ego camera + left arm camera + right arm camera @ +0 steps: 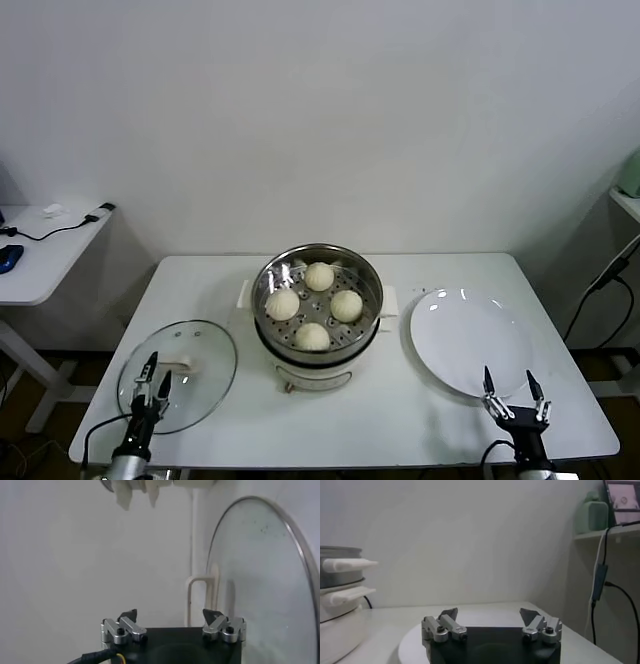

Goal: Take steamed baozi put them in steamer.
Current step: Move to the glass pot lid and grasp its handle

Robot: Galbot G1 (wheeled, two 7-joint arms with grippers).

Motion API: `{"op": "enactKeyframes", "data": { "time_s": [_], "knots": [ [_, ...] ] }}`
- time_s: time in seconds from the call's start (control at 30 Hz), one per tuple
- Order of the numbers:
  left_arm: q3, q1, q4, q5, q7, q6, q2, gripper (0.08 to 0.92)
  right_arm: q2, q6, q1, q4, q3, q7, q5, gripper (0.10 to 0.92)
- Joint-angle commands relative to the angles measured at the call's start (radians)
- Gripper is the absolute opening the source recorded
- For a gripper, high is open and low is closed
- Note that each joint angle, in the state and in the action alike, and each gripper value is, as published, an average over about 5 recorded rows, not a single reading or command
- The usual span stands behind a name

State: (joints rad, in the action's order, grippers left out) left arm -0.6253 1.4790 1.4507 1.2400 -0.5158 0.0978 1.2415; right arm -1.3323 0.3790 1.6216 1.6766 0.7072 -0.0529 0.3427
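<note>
The steamer (372, 290), a shiny steel pot on a white base, stands at the table's middle. Several cream-white baozi lie on its perforated tray, among them one at the back (319, 276), one at the left (282, 304) and one at the front (312, 337). My left gripper (153, 379) is open and empty at the front left, over the glass lid. My right gripper (510, 386) is open and empty at the front right, at the white plate's near edge. The steamer's side handles (347, 565) show in the right wrist view.
A round glass lid (205, 350) with a white handle lies at the front left; it also shows in the left wrist view (260, 570). An empty flat white plate (460, 335) lies right of the steamer. A side table (40, 250) with cables stands far left.
</note>
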Motion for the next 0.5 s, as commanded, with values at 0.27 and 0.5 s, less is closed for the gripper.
{"op": "enactKeyframes", "data": {
  "time_s": [0.27, 0.5],
  "knots": [
    [0.008, -0.083, -0.04, 0.013, 0.046, -0.026, -0.016, 0.823, -0.01, 0.021, 0.007, -0.028, -0.003, -0.007, -0.014, 0.823],
    [0.014, -0.092, -0.083, 0.011, 0.044, -0.032, -0.02, 0.813, -0.012, 0.022, 0.005, -0.034, -0.006, -0.009, -0.019, 0.823]
  ]
}}
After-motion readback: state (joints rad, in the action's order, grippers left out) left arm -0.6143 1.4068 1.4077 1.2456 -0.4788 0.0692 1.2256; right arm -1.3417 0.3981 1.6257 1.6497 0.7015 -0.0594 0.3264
